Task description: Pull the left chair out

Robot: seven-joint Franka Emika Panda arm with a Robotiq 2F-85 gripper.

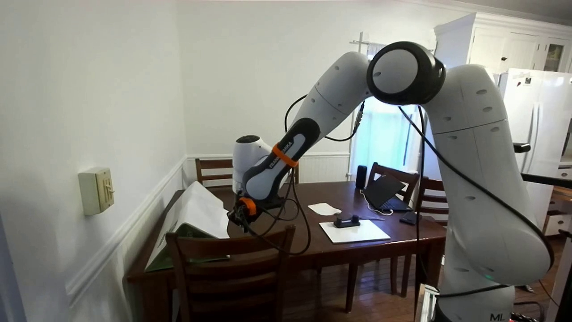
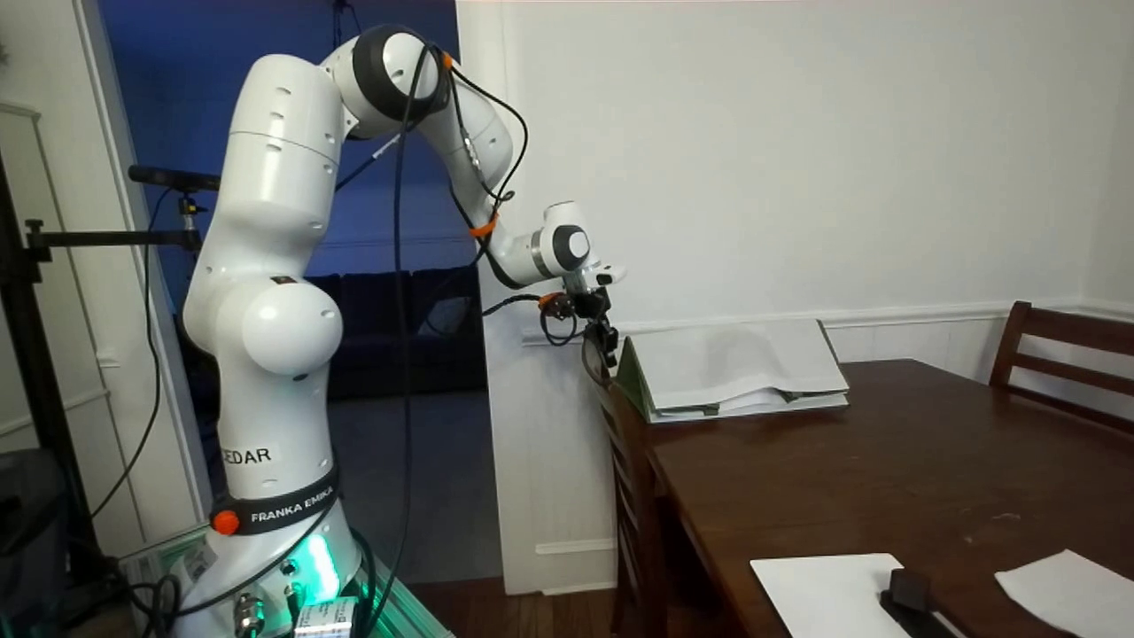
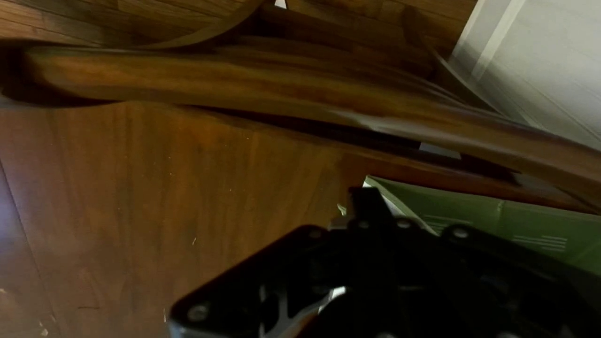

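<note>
Your tool (image 3: 365,192), narrow with fingertips together, hangs near the wooden chair (image 3: 211,80), whose back stands just beside the surface (image 3: 188,211).

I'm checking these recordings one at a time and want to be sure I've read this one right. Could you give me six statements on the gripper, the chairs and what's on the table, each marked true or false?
1. The gripper is closed, with nothing visible in its grasp. True.
2. The chair nearest the gripper has its back close to the edge of the table. True.
3. That is the only chair in sight. False: another chair also stands at the table.
4. The green-covered pad lies on the floor. False: the green-covered pad is on the table.
5. A black object sits on the white board. True.
6. The laptop is folded flat. False: the laptop is open.
</note>
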